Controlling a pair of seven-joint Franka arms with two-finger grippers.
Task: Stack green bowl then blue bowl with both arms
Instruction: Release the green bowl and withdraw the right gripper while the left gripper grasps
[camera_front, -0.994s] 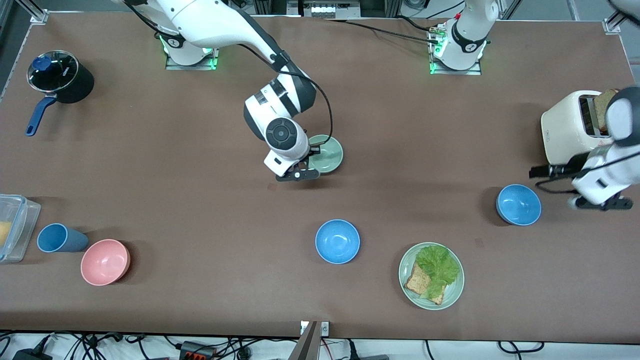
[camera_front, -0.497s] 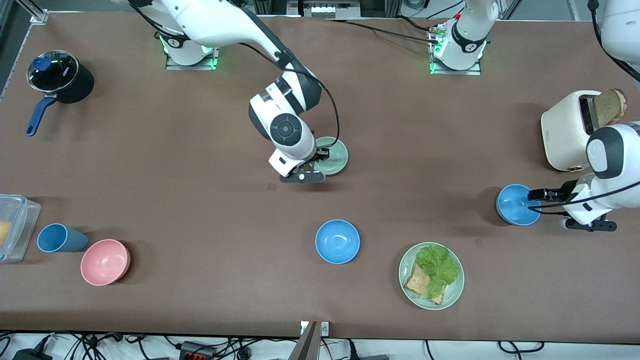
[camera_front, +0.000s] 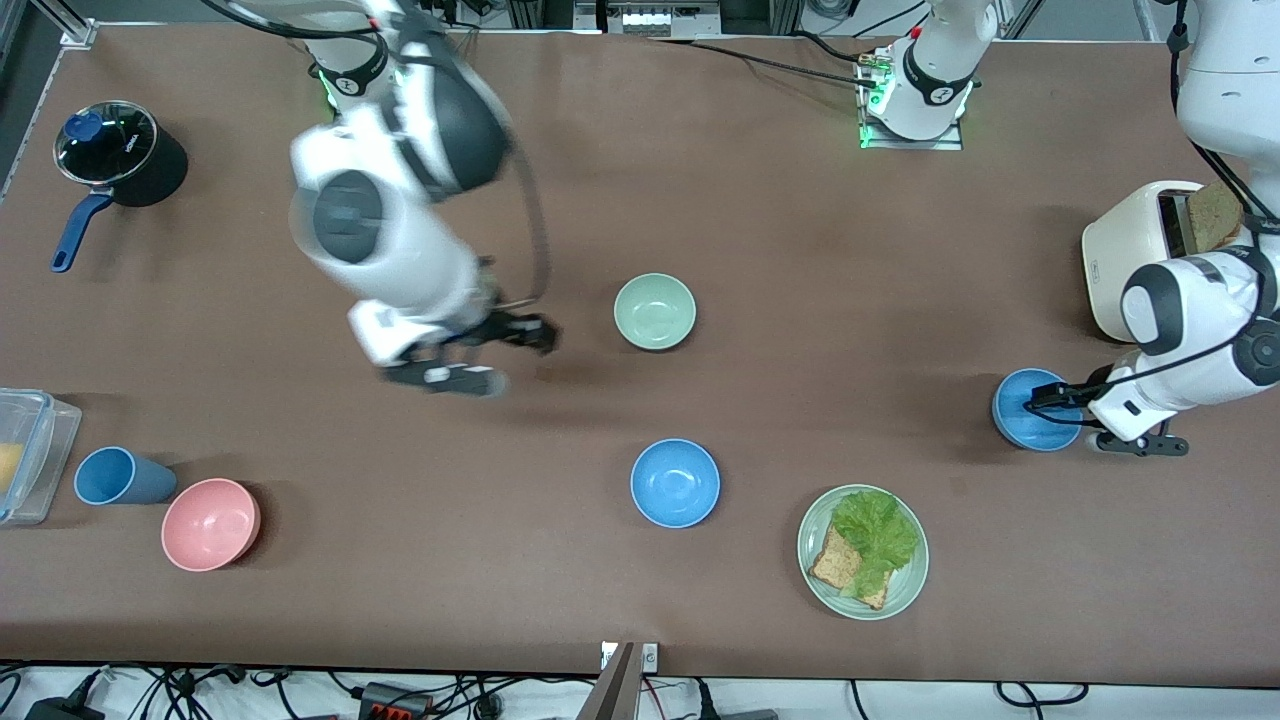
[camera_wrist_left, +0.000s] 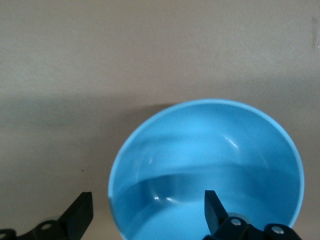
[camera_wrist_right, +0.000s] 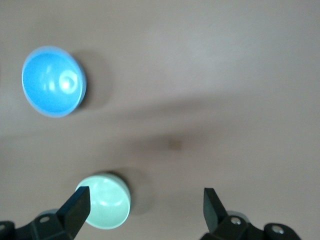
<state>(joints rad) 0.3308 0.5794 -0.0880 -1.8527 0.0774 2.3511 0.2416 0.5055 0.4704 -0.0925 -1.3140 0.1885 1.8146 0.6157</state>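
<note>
Front view: the small pale mint-green bowl (camera_front: 655, 311) sits alone mid-surface, nothing touching it. The right hand (camera_front: 500, 345) is up in the air over bare brown surface (camera_front: 800, 300) toward the right arm's end, blurred. The left hand (camera_front: 1050, 405) is down at the small sky-blue bowl (camera_front: 1030, 415) by the cream toaster (camera_front: 1135, 260). A second, identical blue bowl (camera_front: 675, 483) lies nearer the camera than the green one.

Left wrist view: the left hand (camera_wrist_left: 147, 212) has its fingers apart, straddling the blue bowl's (camera_wrist_left: 210, 170) rim, one inside, one outside, not clamped.

Right wrist view: right hand (camera_wrist_right: 145, 207) fingers spread wide, empty; green bowl (camera_wrist_right: 105, 200) and the other blue bowl (camera_wrist_right: 52, 81) well below.

These bowls look light, stiff and smooth, likely slippery, so I'd pinch the rim wall firmly.
</note>
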